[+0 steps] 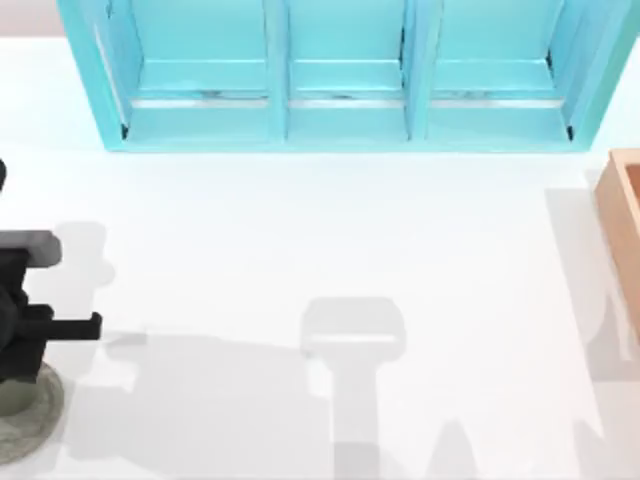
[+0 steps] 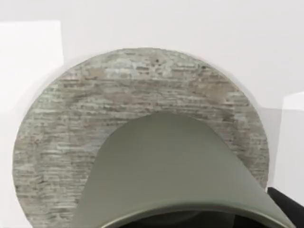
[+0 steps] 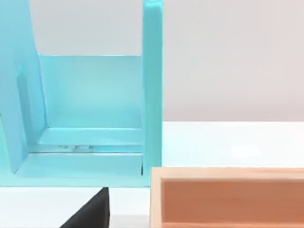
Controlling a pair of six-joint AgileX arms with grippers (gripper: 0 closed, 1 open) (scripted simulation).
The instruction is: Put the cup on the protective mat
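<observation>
Left wrist view: cup [image 2: 175,171] over protective mat [image 2: 95,123] at table's front-left corner | step: placing | left gripper's grip: cannot tell | next: lower centred, release.

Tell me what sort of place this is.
Probably a simulated tabletop test bench, not a lived-in room: a bare white table, a turquoise shelf unit at its back, a tan wooden box at the right, and a stone-grey mat under the left arm.
</observation>
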